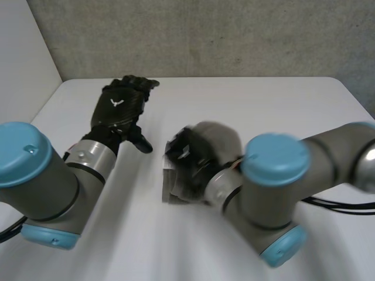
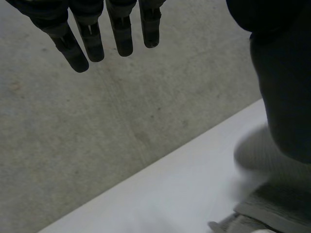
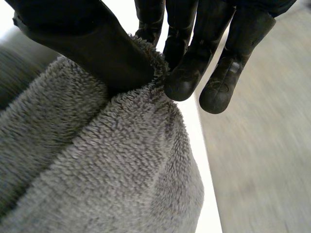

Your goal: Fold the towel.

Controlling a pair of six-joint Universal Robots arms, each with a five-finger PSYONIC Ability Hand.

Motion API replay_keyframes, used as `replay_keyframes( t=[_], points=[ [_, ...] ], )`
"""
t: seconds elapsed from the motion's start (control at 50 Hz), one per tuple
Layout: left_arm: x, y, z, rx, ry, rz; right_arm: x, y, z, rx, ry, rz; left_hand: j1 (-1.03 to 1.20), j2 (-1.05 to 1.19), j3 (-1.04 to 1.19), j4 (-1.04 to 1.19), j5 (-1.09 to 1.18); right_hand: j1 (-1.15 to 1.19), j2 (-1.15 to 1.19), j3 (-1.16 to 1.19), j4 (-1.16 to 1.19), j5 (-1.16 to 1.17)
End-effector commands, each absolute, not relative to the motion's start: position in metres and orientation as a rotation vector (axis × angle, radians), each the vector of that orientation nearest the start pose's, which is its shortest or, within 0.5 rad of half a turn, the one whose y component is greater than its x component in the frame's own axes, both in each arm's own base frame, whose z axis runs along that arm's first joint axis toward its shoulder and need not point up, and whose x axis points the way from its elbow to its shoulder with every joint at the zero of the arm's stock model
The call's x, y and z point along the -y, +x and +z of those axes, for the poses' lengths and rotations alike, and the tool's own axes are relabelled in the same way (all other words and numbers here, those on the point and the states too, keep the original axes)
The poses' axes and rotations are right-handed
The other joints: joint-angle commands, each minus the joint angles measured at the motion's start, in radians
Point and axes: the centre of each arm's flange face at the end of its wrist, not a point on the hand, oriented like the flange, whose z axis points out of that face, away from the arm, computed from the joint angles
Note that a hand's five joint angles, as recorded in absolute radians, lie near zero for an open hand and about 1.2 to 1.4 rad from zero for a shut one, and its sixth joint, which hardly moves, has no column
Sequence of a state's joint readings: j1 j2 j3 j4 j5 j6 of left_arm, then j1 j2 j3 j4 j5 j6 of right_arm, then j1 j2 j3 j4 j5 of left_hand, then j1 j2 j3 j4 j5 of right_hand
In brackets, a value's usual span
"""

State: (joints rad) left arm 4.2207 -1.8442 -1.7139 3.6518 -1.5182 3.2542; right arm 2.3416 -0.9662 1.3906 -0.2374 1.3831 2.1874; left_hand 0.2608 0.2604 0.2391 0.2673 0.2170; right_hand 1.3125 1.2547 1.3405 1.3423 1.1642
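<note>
The grey fluffy towel [image 1: 221,136] is bunched up at the middle of the white table [image 1: 269,105], part of it lifted off the surface. My right hand [image 1: 188,159] is shut on it. In the right wrist view the thumb [image 3: 92,46] and fingertips pinch a fold of the towel [image 3: 112,165] between them. My left hand [image 1: 120,108] is held up over the left part of the table, apart from the towel, its fingers [image 2: 92,36] straight and holding nothing. In the left wrist view a bit of the towel [image 2: 274,208] shows at the lower right.
A grey wall [image 1: 205,35] rises just behind the table's far edge. My right arm [image 1: 275,175] reaches across the near right part of the table, and my left arm [image 1: 41,181] crosses the near left.
</note>
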Motion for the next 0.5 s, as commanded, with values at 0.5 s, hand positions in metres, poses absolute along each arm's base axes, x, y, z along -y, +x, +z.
replay_keyframes(
  t=[0.5],
  points=[
    [0.257, -0.316, 0.193, -2.407, 0.775, -2.502, 0.250, 0.313, 0.200, -1.924, -0.948, -1.704, -0.074, -0.073, -0.052, -0.080, -0.204, -1.138, -1.080, -1.166, -1.168, -1.164]
  ],
)
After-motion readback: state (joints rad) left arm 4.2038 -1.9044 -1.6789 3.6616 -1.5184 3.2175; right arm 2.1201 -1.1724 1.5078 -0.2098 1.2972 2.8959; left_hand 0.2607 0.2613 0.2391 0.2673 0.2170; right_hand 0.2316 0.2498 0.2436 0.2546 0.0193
